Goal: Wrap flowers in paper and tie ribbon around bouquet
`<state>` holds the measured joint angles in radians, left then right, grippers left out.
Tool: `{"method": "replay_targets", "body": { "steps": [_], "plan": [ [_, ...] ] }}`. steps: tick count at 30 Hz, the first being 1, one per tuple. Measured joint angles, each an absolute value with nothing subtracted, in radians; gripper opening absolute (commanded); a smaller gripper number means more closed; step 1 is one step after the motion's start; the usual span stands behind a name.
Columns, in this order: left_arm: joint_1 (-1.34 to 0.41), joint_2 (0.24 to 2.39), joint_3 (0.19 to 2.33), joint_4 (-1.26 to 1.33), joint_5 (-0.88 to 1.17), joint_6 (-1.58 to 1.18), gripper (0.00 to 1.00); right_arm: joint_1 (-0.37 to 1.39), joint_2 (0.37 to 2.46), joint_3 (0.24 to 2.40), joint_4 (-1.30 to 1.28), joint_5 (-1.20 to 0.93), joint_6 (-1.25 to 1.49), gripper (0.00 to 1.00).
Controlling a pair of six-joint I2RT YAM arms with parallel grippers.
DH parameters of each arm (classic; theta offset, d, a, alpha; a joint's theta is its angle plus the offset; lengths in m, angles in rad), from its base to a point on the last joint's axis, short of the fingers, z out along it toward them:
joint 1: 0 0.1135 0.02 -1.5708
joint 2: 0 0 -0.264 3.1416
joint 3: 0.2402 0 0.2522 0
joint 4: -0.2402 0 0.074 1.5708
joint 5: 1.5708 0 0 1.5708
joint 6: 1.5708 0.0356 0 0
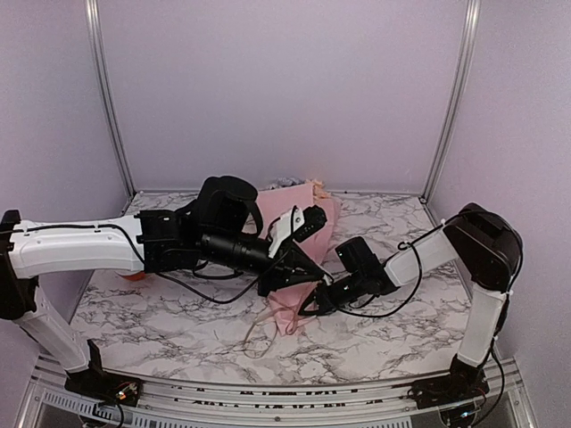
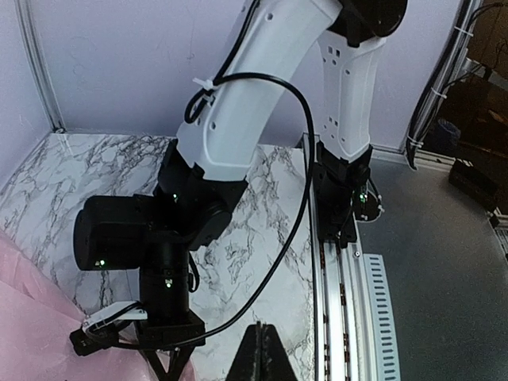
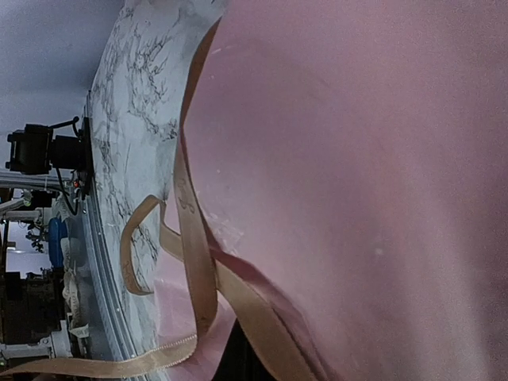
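Observation:
The bouquet [image 1: 326, 219] is a pink paper cone lying mid-table, narrow end toward me, with blooms of the flowers [image 1: 299, 186] just showing at its far wide end. My left gripper [image 1: 302, 267] moves high over the cone's middle. In the left wrist view its fingers [image 2: 266, 355] are pressed shut with nothing seen between them, and pink paper [image 2: 32, 317] lies at lower left. My right gripper [image 1: 314, 305] sits against the cone's narrow end. The paper [image 3: 357, 159] fills the right wrist view, and a strand of the tan ribbon [image 3: 190, 238] runs into the shut dark right gripper [image 3: 248, 357]. Loose ribbon [image 1: 259, 327] curls off the tip.
The marble table [image 1: 178, 321] is walled at the back and sides, with a metal rail along the near edge [image 1: 285, 392]. A small orange object [image 1: 134, 276] peeks out under my left arm. The right arm [image 2: 254, 103] fills much of the left wrist view.

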<state>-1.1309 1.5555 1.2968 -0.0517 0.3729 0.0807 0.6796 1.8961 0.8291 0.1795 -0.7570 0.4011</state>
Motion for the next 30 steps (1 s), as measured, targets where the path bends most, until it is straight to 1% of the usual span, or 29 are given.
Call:
{"method": "replay_targets", "body": {
  "steps": [5, 6, 7, 8, 9, 11, 14, 16, 17, 18, 20, 22, 24, 25, 26, 27, 28, 30],
  "plan": [
    [-1.12, 1.6, 1.282, -0.115, 0.446, 0.146, 0.0, 0.68, 1.904, 0.839, 0.179, -0.756, 0.408, 0.0],
    [-1.12, 1.613, 1.28, -0.123, 0.443, 0.155, 0.02, 0.68, 1.905, 0.839, 0.179, -0.756, 0.409, 0.0],
    [-1.12, 1.63, 1.279, -0.134, 0.434, 0.165, 0.2, 0.68, 1.905, 0.839, 0.179, -0.756, 0.41, 0.0],
    [-1.12, 1.65, 1.28, -0.144, 0.423, 0.173, 0.34, 0.68, 1.905, 0.839, 0.179, -0.756, 0.411, 0.0],
    [-1.12, 1.672, 1.28, -0.15, 0.41, 0.181, 0.44, 0.68, 1.905, 0.839, 0.179, -0.755, 0.411, 0.0],
    [-1.12, 1.72, 1.29, -0.176, 0.389, 0.189, 0.58, 0.68, 1.905, 0.84, 0.178, -0.755, 0.411, 0.0],
    [-1.113, 1.782, 1.303, -0.215, 0.385, 0.208, 0.67, 0.68, 1.905, 0.84, 0.177, -0.754, 0.411, 0.0],
    [-1.1, 1.789, 1.3, -0.237, 0.412, 0.227, 0.68, 0.68, 1.905, 0.84, 0.177, -0.754, 0.411, 0.0],
    [-1.089, 1.787, 1.3, -0.241, 0.435, 0.233, 0.63, 0.68, 1.905, 0.84, 0.177, -0.754, 0.411, 0.0],
    [-1.071, 1.782, 1.299, -0.24, 0.464, 0.236, 0.54, 0.68, 1.905, 0.84, 0.177, -0.754, 0.411, 0.0],
    [-1.03, 1.769, 1.296, -0.235, 0.496, 0.233, 0.3, 0.68, 1.905, 0.84, 0.177, -0.754, 0.411, 0.0],
    [-0.995, 1.766, 1.295, -0.223, 0.483, 0.228, 0.14, 0.68, 1.905, 0.84, 0.178, -0.754, 0.411, 0.0],
    [-0.965, 1.781, 1.296, -0.213, 0.448, 0.215, 0.05, 0.68, 1.905, 0.84, 0.178, -0.754, 0.412, 0.0],
    [-0.959, 1.793, 1.296, -0.208, 0.432, 0.204, 0.04, 0.68, 1.905, 0.84, 0.178, -0.754, 0.413, 0.0],
    [-0.954, 1.816, 1.297, -0.199, 0.409, 0.206, 0.09, 0.68, 1.905, 0.84, 0.178, -0.754, 0.413, 0.0],
    [-0.954, 1.839, 1.296, -0.19, 0.387, 0.202, 0.17, 0.68, 1.905, 0.84, 0.178, -0.754, 0.414, 0.0],
    [-0.957, 1.862, 1.29, -0.175, 0.363, 0.199, 0.22, 0.68, 1.905, 0.84, 0.178, -0.754, 0.415, 0.0],
    [-0.963, 1.888, 1.248, -0.119, 0.313, 0.185, 0.39, 0.68, 1.905, 0.84, 0.178, -0.754, 0.416, 0.0]
  ]
}}
